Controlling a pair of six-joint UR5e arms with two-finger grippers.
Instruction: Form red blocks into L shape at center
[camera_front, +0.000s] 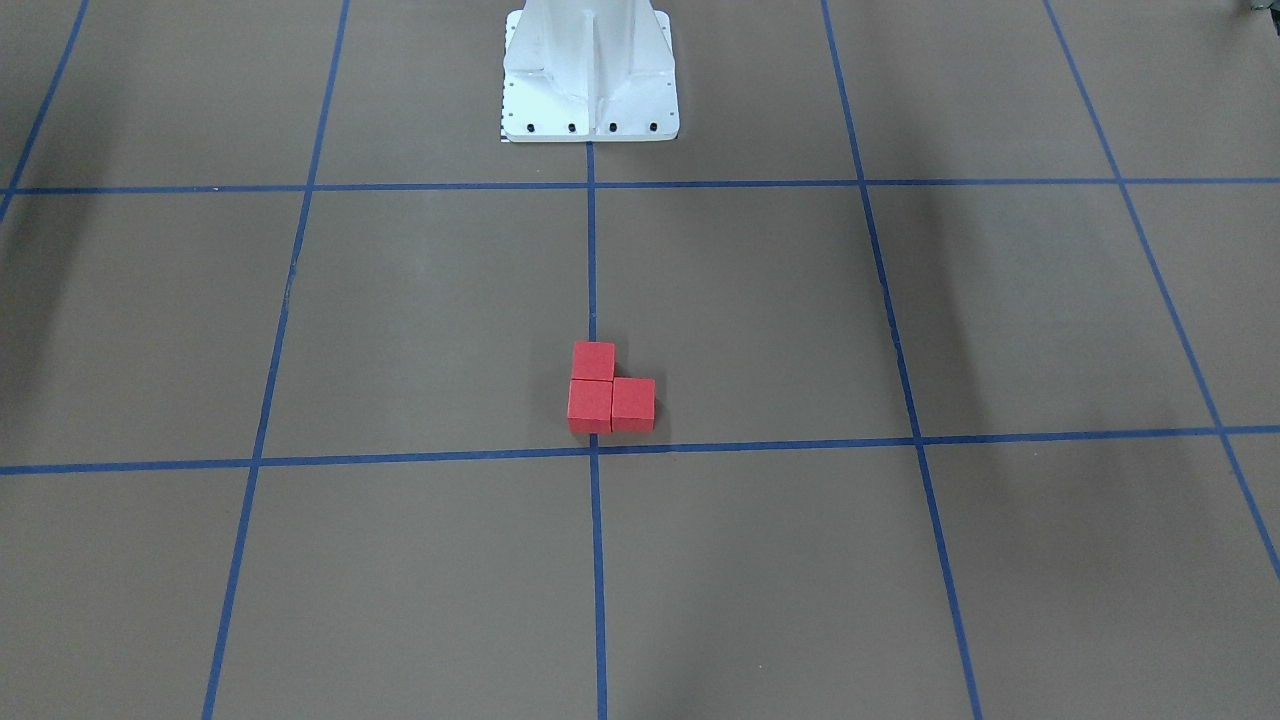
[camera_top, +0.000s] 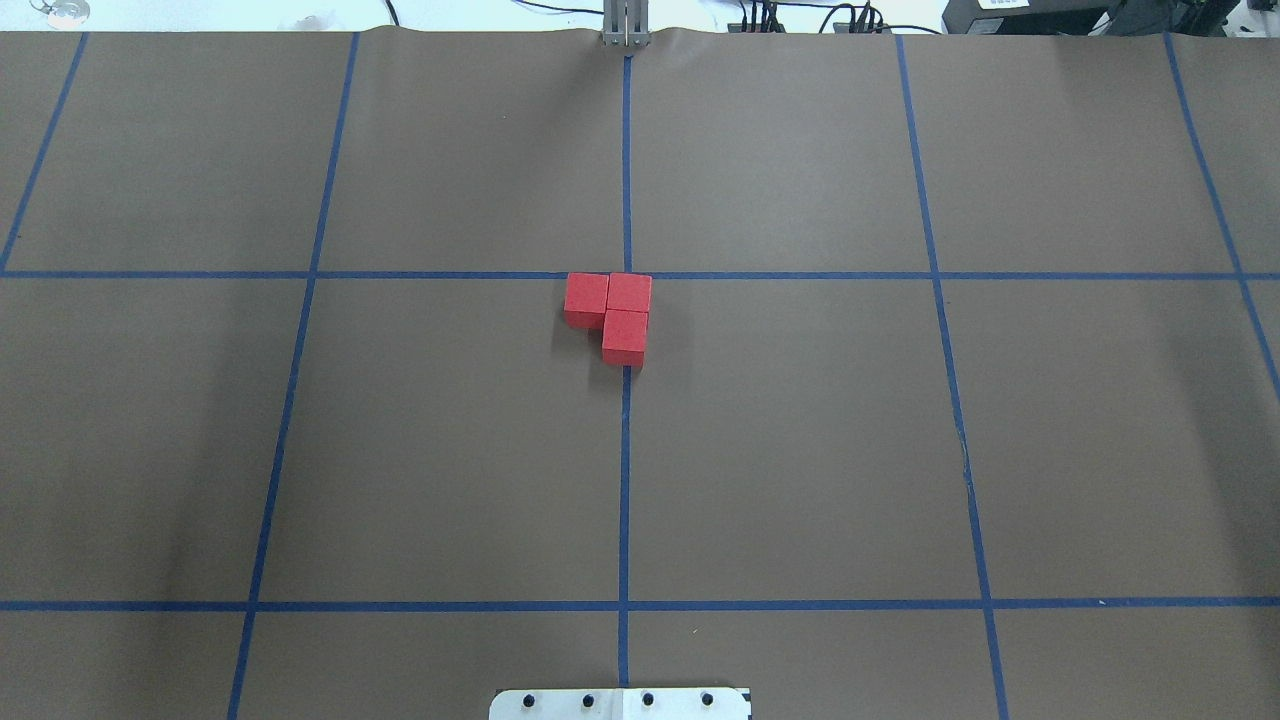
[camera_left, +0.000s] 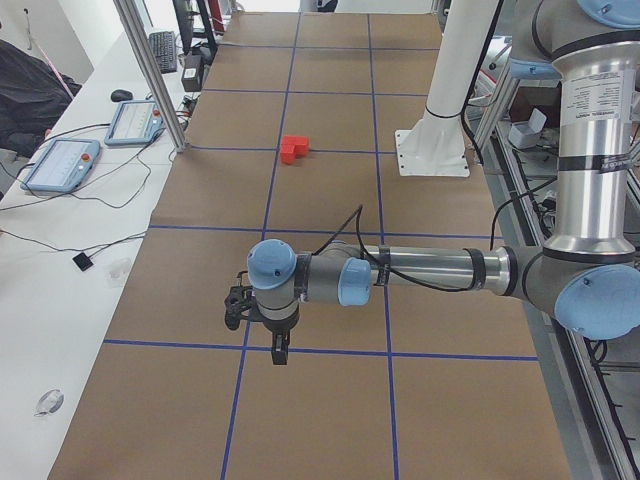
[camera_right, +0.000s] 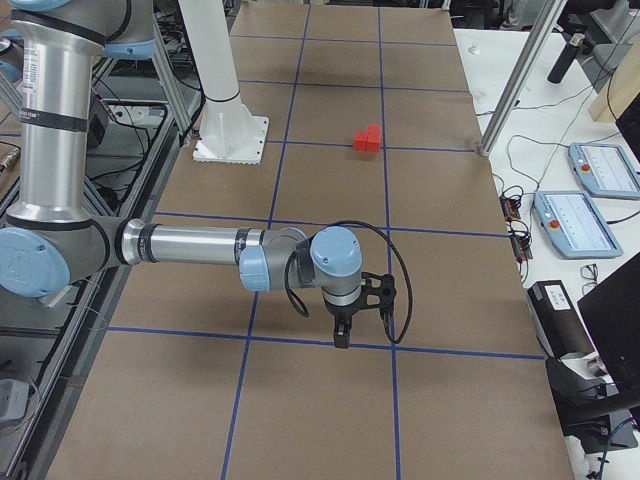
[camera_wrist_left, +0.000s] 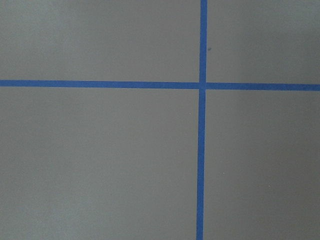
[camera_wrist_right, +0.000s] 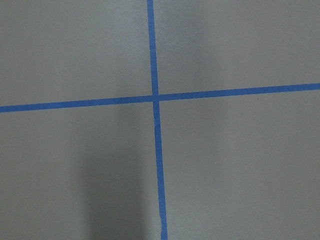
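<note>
Distance is the whole matter here. My left gripper (camera_left: 279, 352) hangs low and left of middle in the left-side view, pointing down at the table (camera_left: 330, 420). I cannot tell how wide it stands, and its wrist camera shows only tape lines (camera_wrist_left: 202, 150).

The red blocks (camera_top: 612, 312) lie well apart from it, at mid-frame overhead. Two sit side by side just under the center (camera_top: 626, 275) crossing, and a third touches below the right one. I judge the L shape (camera_front: 600, 400) already formed.

My right gripper (camera_right: 342, 335), low in the right-side view, is likewise well apart from them, its opening unreadable. Neither arm looks clearly nearer, and I judge no reach is needed.
</note>
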